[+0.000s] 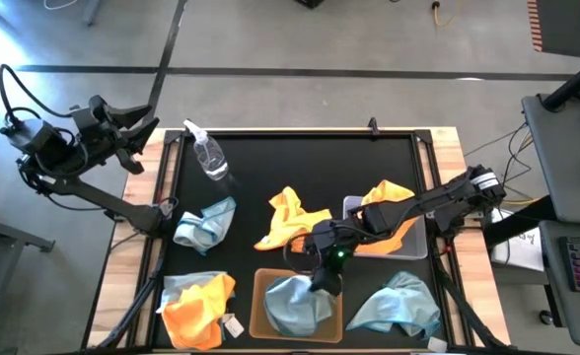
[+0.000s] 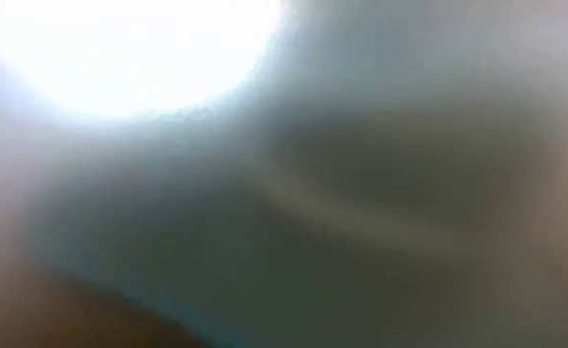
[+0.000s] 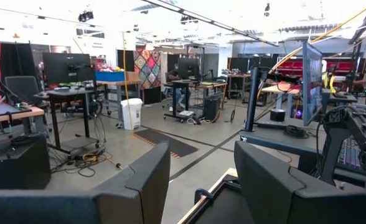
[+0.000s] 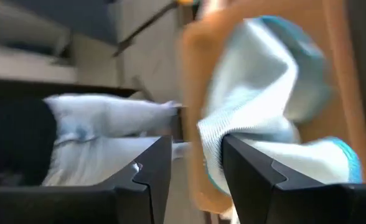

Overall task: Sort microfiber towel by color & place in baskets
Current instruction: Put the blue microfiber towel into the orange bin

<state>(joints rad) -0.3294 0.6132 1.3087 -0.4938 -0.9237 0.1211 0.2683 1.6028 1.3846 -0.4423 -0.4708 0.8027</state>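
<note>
My right gripper (image 1: 322, 286) is open and hangs over the tan-brown basket (image 1: 260, 296), just above a crumpled pale blue towel (image 1: 295, 308) that lies in it. In the right wrist view a fold of that towel (image 4: 258, 74) rises between the spread fingers (image 4: 197, 146). The grey basket (image 1: 416, 247) holds an orange towel (image 1: 389, 194). Another orange towel (image 1: 290, 219) lies mid-table. Pale blue towels lie at left (image 1: 206, 223) and near right (image 1: 398, 306). An orange towel on a blue one (image 1: 196, 308) sits at the near left. My left gripper (image 1: 137, 138) is open, off the table's far-left corner. My right gripper stands from above over the blue towel in the tan basket. A raised edge of the cloth (image 4: 211, 140) shows beside the inner face of one finger (image 4: 245, 162). I cannot tell whether it touches. The towel rests in the basket, not lifted.
A clear spray bottle (image 1: 209, 158) lies on the black mat near the far-left corner. The wooden table edges (image 1: 122, 256) frame the mat. The low view shows only a blur. The left wrist view looks out into the room with desks and monitors.
</note>
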